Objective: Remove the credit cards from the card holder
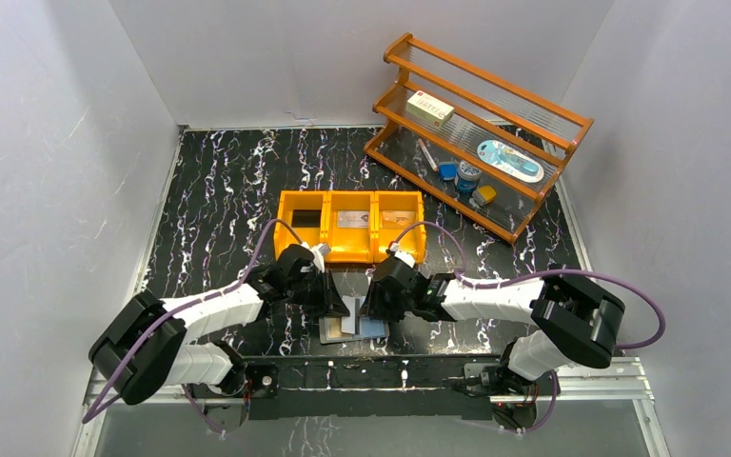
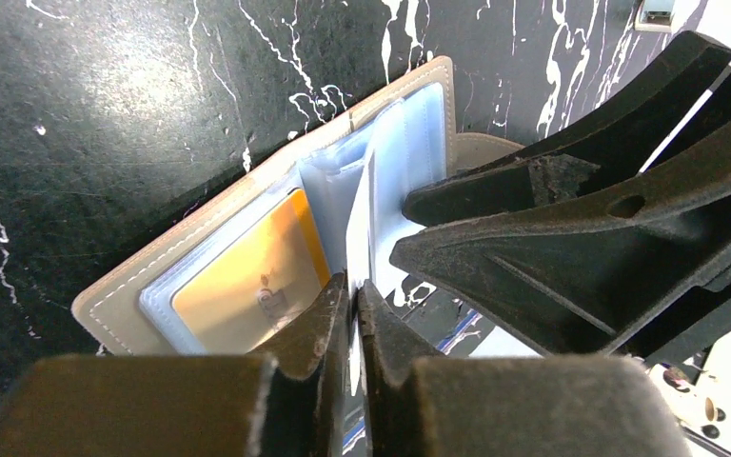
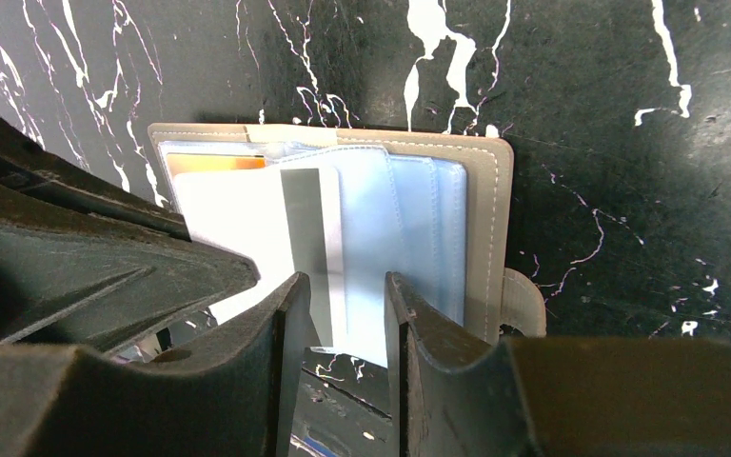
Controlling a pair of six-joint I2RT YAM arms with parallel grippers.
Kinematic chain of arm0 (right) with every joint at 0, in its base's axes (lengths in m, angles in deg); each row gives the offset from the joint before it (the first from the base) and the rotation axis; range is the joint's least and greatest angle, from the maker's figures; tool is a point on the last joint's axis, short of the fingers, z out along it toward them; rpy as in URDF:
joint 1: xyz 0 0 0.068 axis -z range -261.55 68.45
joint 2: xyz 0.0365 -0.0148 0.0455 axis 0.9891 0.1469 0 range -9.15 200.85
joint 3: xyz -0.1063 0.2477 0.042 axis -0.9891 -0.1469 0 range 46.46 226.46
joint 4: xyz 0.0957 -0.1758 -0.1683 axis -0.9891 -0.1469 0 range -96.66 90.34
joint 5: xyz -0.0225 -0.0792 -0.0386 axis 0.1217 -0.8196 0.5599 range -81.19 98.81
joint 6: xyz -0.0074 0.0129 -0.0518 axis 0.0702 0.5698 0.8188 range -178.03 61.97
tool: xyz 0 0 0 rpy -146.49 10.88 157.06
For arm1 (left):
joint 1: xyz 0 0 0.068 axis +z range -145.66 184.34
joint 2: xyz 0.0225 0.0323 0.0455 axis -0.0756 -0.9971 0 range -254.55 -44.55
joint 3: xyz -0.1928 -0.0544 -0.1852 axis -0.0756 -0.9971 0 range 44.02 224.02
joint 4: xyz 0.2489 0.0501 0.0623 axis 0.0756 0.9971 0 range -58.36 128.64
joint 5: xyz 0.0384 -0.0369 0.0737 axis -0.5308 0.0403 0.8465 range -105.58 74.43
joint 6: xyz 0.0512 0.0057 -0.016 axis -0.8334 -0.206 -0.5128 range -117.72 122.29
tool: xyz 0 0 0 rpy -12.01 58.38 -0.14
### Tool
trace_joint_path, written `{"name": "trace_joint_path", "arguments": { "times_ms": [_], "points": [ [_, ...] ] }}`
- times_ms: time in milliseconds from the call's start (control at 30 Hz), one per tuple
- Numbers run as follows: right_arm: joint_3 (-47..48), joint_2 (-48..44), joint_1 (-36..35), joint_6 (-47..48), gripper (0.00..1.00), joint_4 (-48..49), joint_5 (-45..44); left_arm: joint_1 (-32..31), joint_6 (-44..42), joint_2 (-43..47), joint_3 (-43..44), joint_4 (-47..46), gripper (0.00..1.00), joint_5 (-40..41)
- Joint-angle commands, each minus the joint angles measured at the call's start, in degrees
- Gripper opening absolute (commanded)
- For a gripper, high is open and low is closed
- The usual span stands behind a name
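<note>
- Left wrist view: the left gripper has its jaws all but shut on the upright near edge of a pale card, a thin white sheet with a grey stripe on it.
- That card rises from the middle of the card holder, which lies open and flat close to the near edge of the table, about midway along it.
- The right gripper stands partly open and grips nothing. Its fingertips come down on the pale blue lining of the holder's right leaf and seem to pin it.
- The step in hand looks like drawing this one card out of its sleeve.
- The next move calls for a straight pull along the sleeve, with the right arm keeping the holder down so that it does not lift with the card.
- In the holder, an orange card sits fully inside a clear sleeve on the left leaf. The right leaf shows only stacked bluish sleeves, and I cannot tell whether they hold more.
- Beyond the holder, at the middle of the table, stands an orange bin with three compartments.
- Its left compartment holds a dark card, the middle a grey card, the right a tan card; I judge them cards by shape alone.
- Toward the far right corner a wooden rack carries a cream box on its upper shelf. Small items too small to name lie lower down.
</note>
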State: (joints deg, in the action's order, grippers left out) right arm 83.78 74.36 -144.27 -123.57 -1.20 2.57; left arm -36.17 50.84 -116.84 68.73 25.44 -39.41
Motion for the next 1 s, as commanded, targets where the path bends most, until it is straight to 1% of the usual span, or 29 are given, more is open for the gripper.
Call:
{"name": "trace_joint_path", "arguments": {
  "times_ms": [0,33,200,333,467,633,767,833,900,967],
  "points": [
    [-0.08,0.69,0.14,1.36,0.43,-4.95,-2.31,-0.04,-1.72,3.78,1.21,4.46,0.02,3.53],
    [-0.06,0.65,0.22,1.38,0.43,-5.1,-2.43,-0.08,-2.26,4.3,1.62,5.91,0.0,4.59],
    [0.53,-0.55,0.27,0.91,0.43,-7.57,-4.88,-0.08,-3.55,7.29,3.27,11.91,0.0,10.17],
    [1.3,-3.81,0.3,3.34,0.44,-6.2,-5.69,0.0,-2.78,12.28,2.56,12.5,0.0,13.51],
    [4.54,-5.05,0.32,7.5,0.44,-6.06,-4.39,0.02,-3.01,14.35,3.08,12.66,0.0,13.74],
    [7.59,-3.58,0.25,11.78,0.45,-1.68,1.92,0.02,-3.37,14.77,4.27,14.27,0.0,14.63],
    [9.03,0.06,0.23,11.54,0.44,4.0,9.16,0.0,-2.39,18.12,4.17,16.64,0.0,18.81],
    [8.76,2.09,0.23,10.73,0.44,7.21,11.38,-0.01,-1.63,20.2,3.98,17.88,0.0,20.7],
    [8.43,4.02,0.31,9.33,0.43,8.43,11.71,-0.01,-1.37,21.85,3.6,18.28,0.0,21.62],
    [7.87,5.09,0.32,8.25,0.42,7.17,9.25,0.04,-1.34,22.71,3.52,19.24,0.0,22.1]
  ]
}}
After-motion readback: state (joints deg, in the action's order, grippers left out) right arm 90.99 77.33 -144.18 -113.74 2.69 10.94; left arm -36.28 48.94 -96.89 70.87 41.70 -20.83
